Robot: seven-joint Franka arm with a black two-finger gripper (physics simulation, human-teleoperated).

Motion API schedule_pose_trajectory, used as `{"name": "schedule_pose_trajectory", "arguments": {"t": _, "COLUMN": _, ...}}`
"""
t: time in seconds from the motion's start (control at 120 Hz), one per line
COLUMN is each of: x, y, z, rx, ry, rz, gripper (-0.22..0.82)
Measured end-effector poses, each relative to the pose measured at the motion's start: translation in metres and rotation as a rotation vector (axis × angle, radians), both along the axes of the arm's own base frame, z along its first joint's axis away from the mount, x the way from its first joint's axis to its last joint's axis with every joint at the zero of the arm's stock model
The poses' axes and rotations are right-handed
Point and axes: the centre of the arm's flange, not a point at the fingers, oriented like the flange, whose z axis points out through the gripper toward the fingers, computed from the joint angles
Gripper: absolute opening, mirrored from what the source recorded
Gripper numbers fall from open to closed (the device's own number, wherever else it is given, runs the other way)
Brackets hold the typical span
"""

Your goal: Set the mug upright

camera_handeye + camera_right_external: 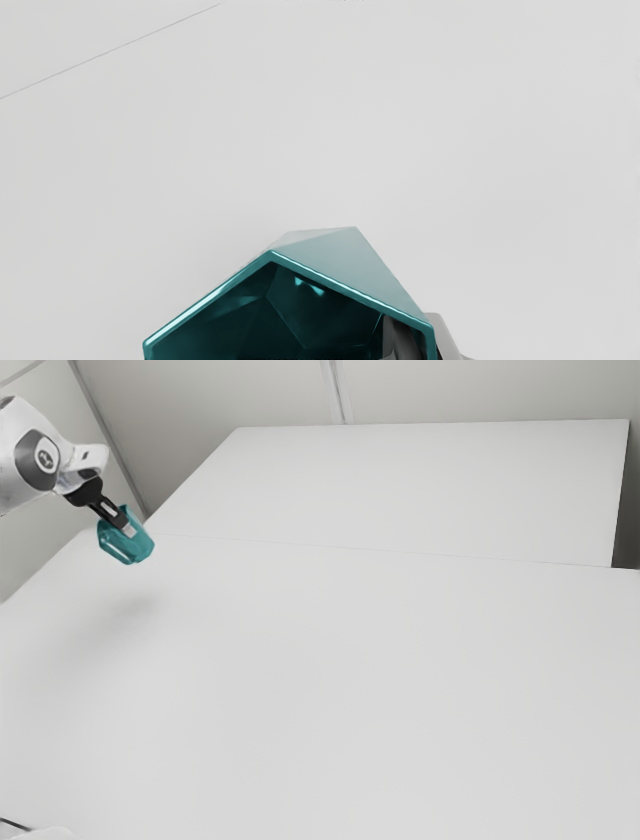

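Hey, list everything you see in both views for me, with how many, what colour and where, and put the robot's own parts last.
mug: one, teal, held above the table
table: white, below the mug; one top or two adjoining, can't tell
shadow: one soft patch, grey, on the table
walls: count unclear, pale grey, behind the table
line: one, dark, exterior view's bottom left corner
unidentified object: one, white, beside that line
arm: one, white and grey, exterior view's upper left
gripper: one, black, shut on the mug's wall
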Motion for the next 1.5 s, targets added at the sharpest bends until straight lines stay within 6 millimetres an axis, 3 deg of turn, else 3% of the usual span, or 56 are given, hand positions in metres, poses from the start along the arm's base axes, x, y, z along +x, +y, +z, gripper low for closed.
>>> {"name": "schedule_pose_trajectory", "arguments": {"t": 0.333, "x": 0.030, "y": -0.192, "z": 0.007, "rx": 0.140, "ry": 0.055, "rz": -0.130, "gripper": -0.18}}
{"name": "schedule_pose_trajectory", "arguments": {"t": 0.433, "x": 0.026, "y": -0.239, "z": 0.000, "rx": 0.176, "ry": 0.075, "rz": -0.145, "gripper": -0.18}}
{"name": "schedule_pose_trajectory", "arguments": {"t": 0.517, "x": 0.019, "y": -0.269, "z": -0.017, "rx": 0.183, "ry": 0.101, "rz": -0.152, "gripper": -0.18}}
{"name": "schedule_pose_trajectory", "arguments": {"t": 0.617, "x": 0.011, "y": -0.286, "z": -0.045, "rx": 0.181, "ry": 0.133, "rz": -0.137, "gripper": -0.18}}
{"name": "schedule_pose_trajectory", "arguments": {"t": 0.892, "x": -0.002, "y": -0.323, "z": -0.085, "rx": 0.179, "ry": 0.168, "rz": -0.095, "gripper": -0.18}}
{"name": "schedule_pose_trajectory", "arguments": {"t": 1.5, "x": 0.005, "y": -0.321, "z": -0.134, "rx": 0.190, "ry": 0.221, "rz": 0.009, "gripper": -0.18}}
